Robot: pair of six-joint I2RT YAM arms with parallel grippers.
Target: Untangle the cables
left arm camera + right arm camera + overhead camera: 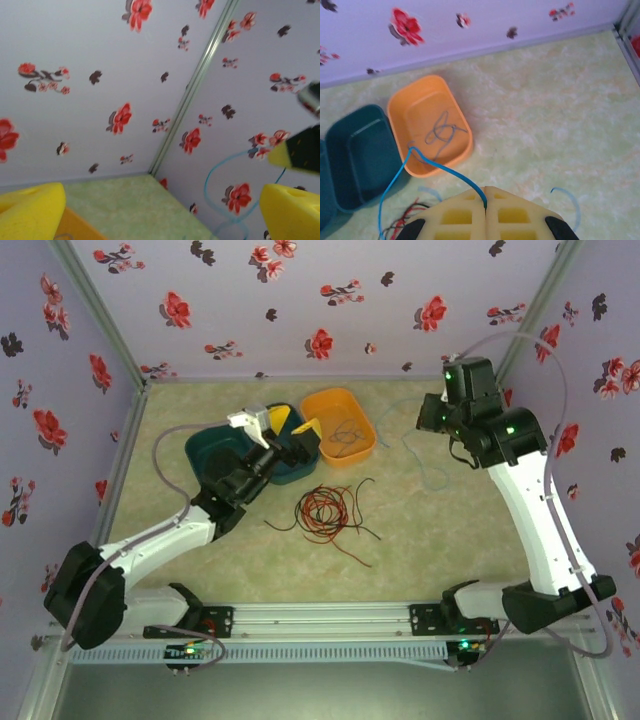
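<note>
On the table (450, 540) a red-and-black cable tangle (325, 508) is heaped; the blue cable (449, 172), pinched in the closed right hand (485, 194), is already clear of it. The left hand (295, 425) is spread wide, empty.

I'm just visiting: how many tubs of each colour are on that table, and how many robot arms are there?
Orange tubs: 1
Teal tubs: 2
Robot arms: 2
Total: 5
</note>
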